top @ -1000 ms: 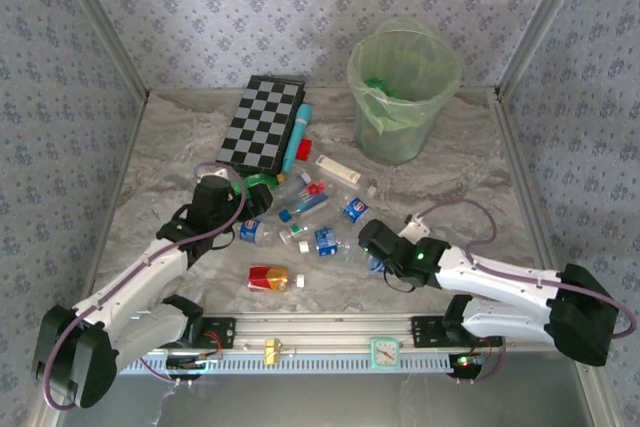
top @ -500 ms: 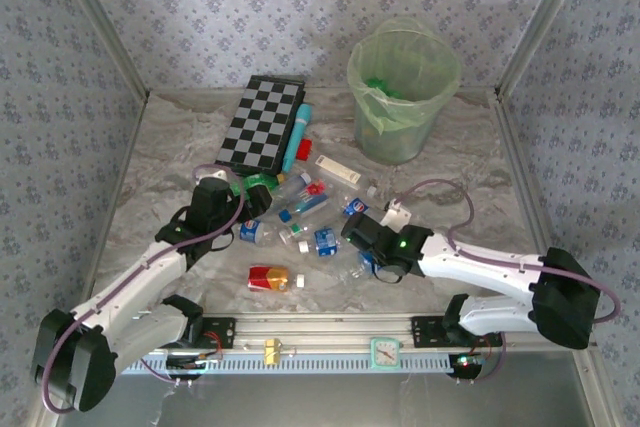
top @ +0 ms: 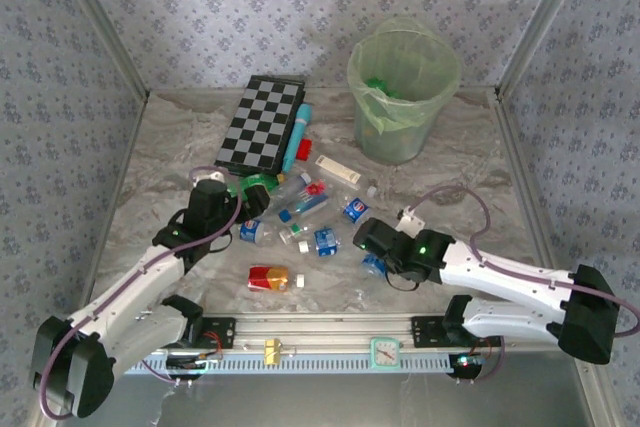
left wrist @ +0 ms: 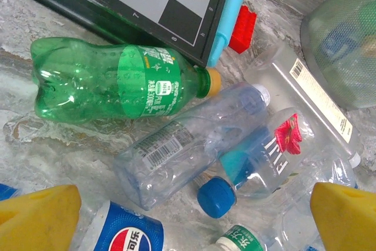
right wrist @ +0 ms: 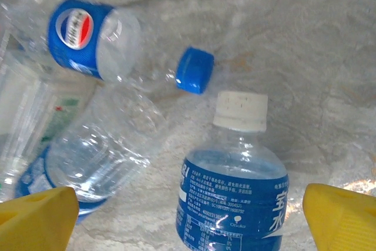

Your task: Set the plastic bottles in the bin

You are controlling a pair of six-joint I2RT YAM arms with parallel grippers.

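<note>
Right gripper [right wrist: 188,204]: jaws spread wide, empty, low over the right end of the bottle pile.
Nearest target: clear plastic bottle with blue label and white cap [right wrist: 235,186], lying between the yellow fingertips [right wrist: 36,214]; long axis runs straight away from the wrist, cap far.
Left gripper [left wrist: 188,216]: jaws apart, empty, above a clear bottle with blue cap [left wrist: 194,145] lying slantwise.
Bin: pale-green translucent round bucket [top: 403,97], far right, well apart from both.
Nearer arm: right.
</note>
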